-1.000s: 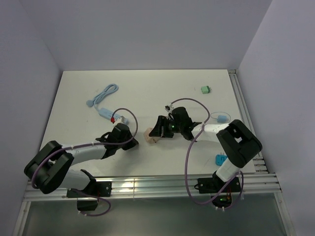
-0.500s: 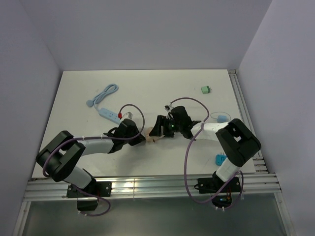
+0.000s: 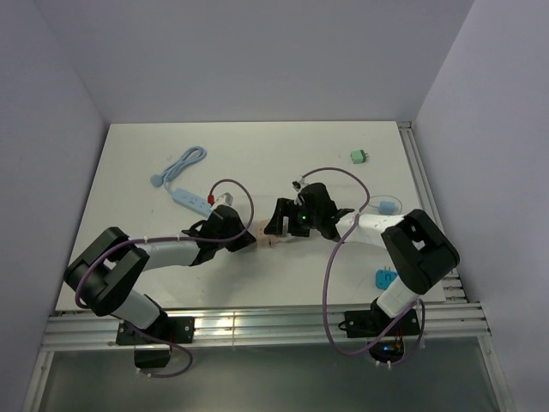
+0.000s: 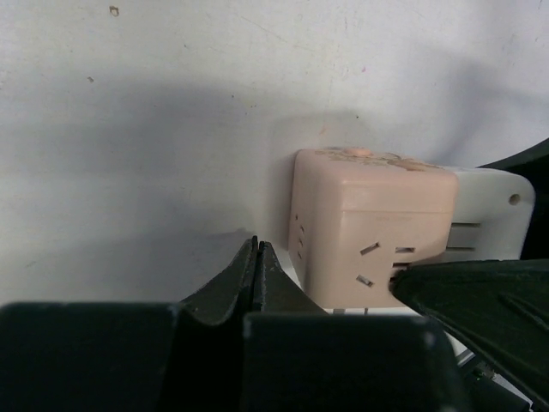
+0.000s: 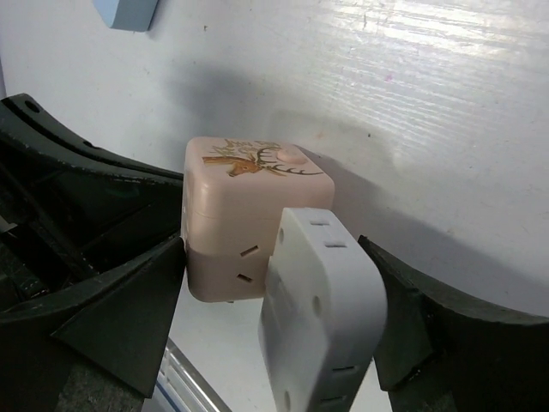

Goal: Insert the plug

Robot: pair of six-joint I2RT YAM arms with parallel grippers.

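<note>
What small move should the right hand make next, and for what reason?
Probably draw the right hand straight back off the white plug. Its jaws stand open on both sides of the plug with gaps showing, and the plug looks pushed flush against the pink socket cube, beside which the shut left hand rests.

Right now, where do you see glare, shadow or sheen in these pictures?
Top view: glare on the metal rail by the bases. Left wrist view: a broad soft shadow lies beside the pink cube. Right wrist view: streaky sheen on the table.
</note>
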